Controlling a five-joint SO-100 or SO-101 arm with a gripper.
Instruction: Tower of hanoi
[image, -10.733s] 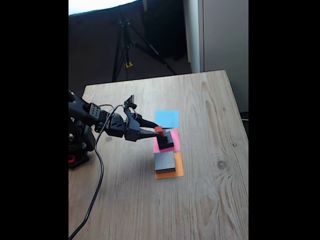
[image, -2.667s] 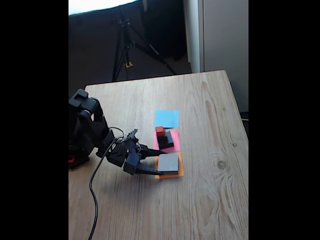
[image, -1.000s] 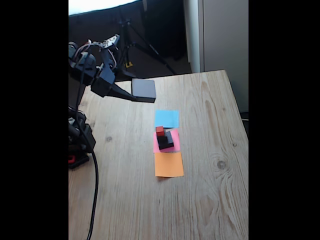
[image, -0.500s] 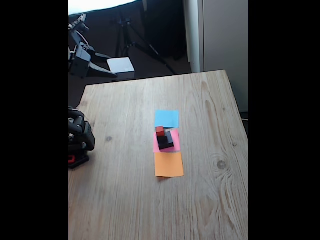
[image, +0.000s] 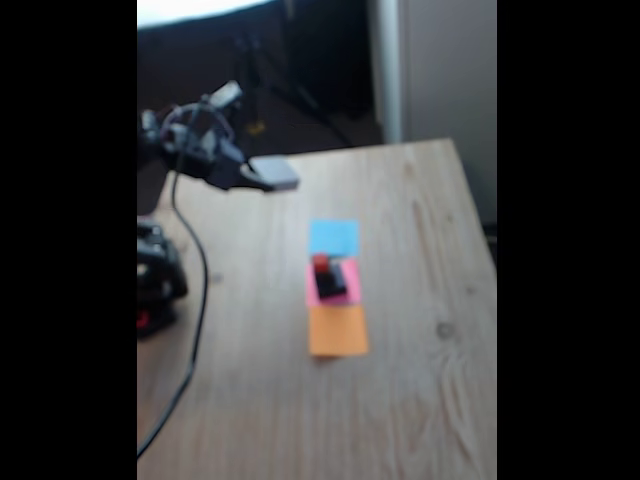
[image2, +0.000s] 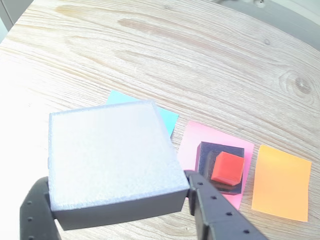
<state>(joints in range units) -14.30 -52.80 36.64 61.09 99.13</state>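
Gripper (image2: 120, 212) clamped on large grey block (image2: 112, 160), held high above table (image: 400, 400). Remaining blocks apparently stacked on pink square (image2: 200, 137); blue square (image: 333, 237) and orange square (image2: 280, 182) bare.

Fixed view blurred; large flat grey block (image2: 112, 157) hides most of blue paper square (image2: 167, 117) (wrist view)
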